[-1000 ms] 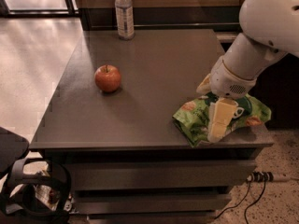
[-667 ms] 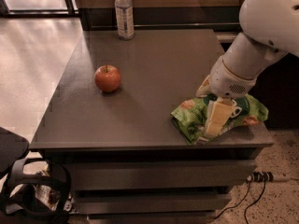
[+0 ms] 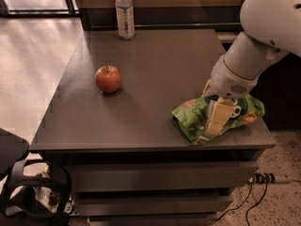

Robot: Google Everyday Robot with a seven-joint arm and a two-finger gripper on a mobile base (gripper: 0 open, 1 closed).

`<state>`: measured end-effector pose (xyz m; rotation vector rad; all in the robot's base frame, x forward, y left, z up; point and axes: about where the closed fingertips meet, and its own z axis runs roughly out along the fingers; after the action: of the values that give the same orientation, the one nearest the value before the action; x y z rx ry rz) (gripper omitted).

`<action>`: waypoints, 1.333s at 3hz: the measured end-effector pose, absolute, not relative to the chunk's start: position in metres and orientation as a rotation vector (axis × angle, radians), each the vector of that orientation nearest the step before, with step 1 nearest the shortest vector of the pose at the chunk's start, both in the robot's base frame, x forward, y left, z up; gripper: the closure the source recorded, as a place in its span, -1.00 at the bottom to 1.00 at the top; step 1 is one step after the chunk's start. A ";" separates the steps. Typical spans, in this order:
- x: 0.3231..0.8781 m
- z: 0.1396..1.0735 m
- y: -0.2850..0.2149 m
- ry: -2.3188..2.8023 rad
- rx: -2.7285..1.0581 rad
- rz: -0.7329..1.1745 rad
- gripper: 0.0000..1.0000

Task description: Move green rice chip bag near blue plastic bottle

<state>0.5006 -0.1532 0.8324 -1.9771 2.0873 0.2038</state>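
Observation:
The green rice chip bag (image 3: 192,120) lies crumpled at the table's front right corner. My gripper (image 3: 217,113) comes down on its middle from the white arm at the upper right, and a cream finger (image 3: 217,120) is pressed across the bag, closed on it. The blue plastic bottle (image 3: 125,14) stands upright at the far edge of the table, left of centre, well away from the bag. The part of the bag under the gripper is hidden.
A red apple (image 3: 108,78) sits on the grey table (image 3: 155,55) at the left middle, left of the bag and in front of the bottle. Drawers are below the tabletop. A dark chair base (image 3: 28,192) and cables (image 3: 263,179) are on the floor.
The gripper has closed on the bag at the front of the table. The apple and bottle have not moved.

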 end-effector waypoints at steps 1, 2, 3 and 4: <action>0.503 0.838 -0.156 2.085 -1.971 0.187 1.00; 0.520 0.876 -0.178 2.065 -1.920 0.071 1.00; 0.546 0.918 -0.198 2.011 -1.852 -0.029 1.00; 0.592 0.956 -0.203 1.882 -1.805 -0.091 1.00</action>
<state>0.5918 -0.2026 0.9564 -1.8053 1.8820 -0.0906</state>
